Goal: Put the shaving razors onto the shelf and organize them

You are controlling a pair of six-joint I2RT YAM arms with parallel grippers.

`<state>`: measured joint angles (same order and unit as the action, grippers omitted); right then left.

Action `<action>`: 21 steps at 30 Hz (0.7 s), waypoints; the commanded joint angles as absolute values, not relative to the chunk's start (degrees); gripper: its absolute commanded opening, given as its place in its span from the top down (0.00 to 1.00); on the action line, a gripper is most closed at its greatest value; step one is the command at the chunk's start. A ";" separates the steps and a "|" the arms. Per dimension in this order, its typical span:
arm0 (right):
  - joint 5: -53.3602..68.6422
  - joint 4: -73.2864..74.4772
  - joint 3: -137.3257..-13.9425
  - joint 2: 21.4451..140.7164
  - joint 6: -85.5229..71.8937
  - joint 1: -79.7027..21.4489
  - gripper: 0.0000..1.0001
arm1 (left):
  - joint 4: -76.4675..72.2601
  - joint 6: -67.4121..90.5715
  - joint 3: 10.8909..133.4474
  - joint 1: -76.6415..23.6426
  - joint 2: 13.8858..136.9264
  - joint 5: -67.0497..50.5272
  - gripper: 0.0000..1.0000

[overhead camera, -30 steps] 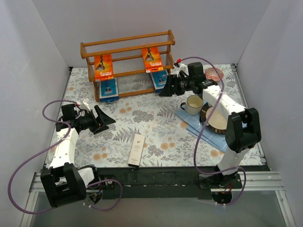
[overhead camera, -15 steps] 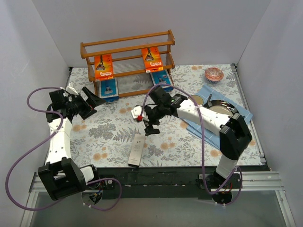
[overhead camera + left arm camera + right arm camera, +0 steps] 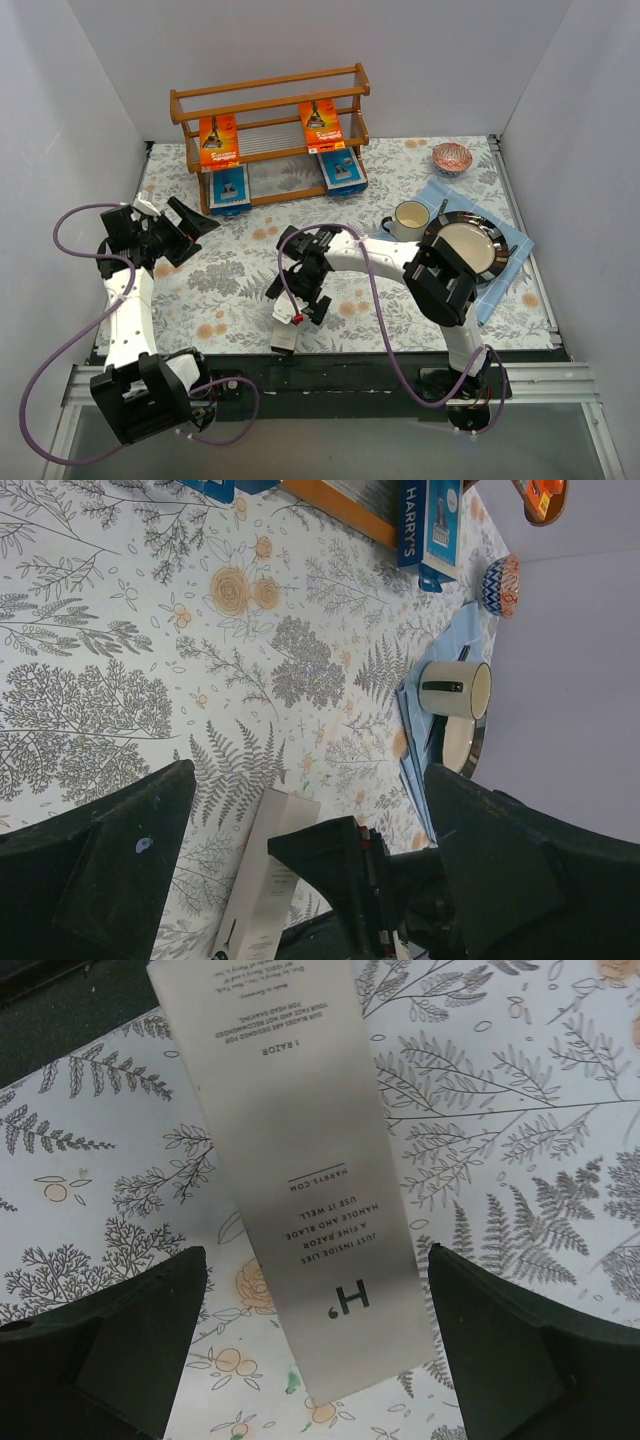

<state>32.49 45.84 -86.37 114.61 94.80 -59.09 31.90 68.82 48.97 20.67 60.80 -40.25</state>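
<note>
**White razor box framed by the right gripper, spread wide.**
The razor box is laid flat at the table's near edge, directly beneath, its long axis running between the fingers. The left gripper, also wide, is held well apart.

White slim box, orange packs, blue cards, floral-print table

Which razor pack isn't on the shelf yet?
The slim white box, lying flat on the table below the open right gripper; the two orange packs and two blue packs stand on the shelf.
</note>
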 commanded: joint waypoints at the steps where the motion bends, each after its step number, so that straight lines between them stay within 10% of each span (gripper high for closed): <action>1: 31.99 47.82 -88.68 116.62 101.69 -59.06 0.02 | 31.64 69.08 47.64 22.32 58.27 -40.08 0.02; 6: 32.17 47.37 -89.73 119.09 101.42 -59.41 0.06 | 32.34 69.17 47.02 23.82 58.01 -40.25 0.02; 16: 30.50 50.53 -93.95 119.27 87.48 -59.42 0.54 | 30.68 69.34 48.34 24.43 59.59 -39.99 0.02; 21: 31.46 52.03 -97.20 114.98 76.05 -57.14 0.59 | 28.04 70.75 50.18 24.43 62.31 -40.78 0.03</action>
